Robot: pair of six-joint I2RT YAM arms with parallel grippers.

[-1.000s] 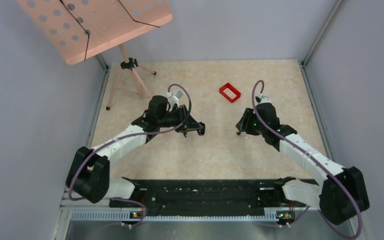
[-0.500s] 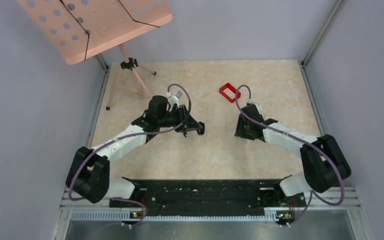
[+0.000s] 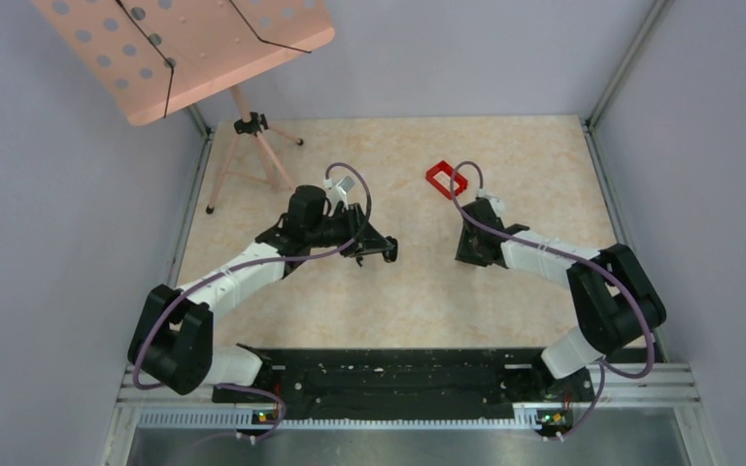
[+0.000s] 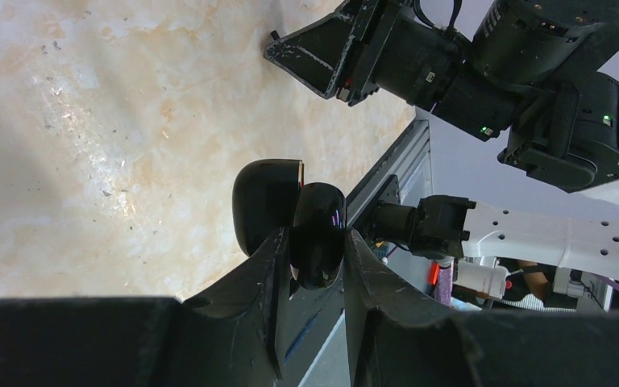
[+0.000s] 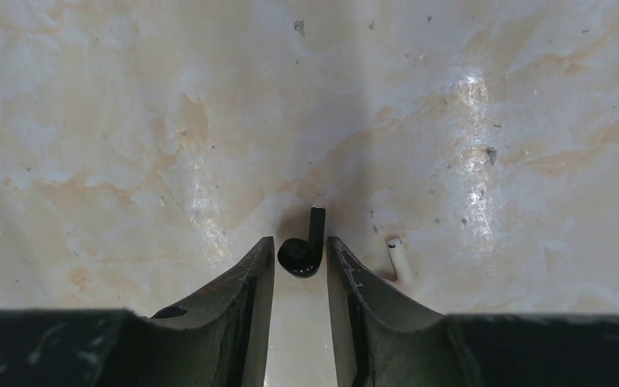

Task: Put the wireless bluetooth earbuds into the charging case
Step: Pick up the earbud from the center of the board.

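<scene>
My left gripper [image 4: 314, 236] is shut on the charging case [image 4: 270, 205], a glossy black pebble with its lid swung open, held above the table. It shows in the top view near the table's middle [image 3: 387, 250]. My right gripper [image 5: 299, 242] is open and low at the table, its fingertips on either side of the dark earbud [image 5: 300, 256], which lies on the surface with its stem pointing away. The pale cream earbud [image 5: 397, 258] lies just outside the right finger. In the top view the right gripper [image 3: 466, 254] points down, right of the left gripper.
A red rectangular tray [image 3: 444, 179] lies on the table just behind the right gripper. A pink music stand [image 3: 185, 49] on a tripod [image 3: 253, 146] stands at the back left. Grey walls enclose the beige tabletop [image 3: 544, 165].
The right arm has folded inward and its gripper has come down over the dark earbud. The left arm and the case have not moved.
</scene>
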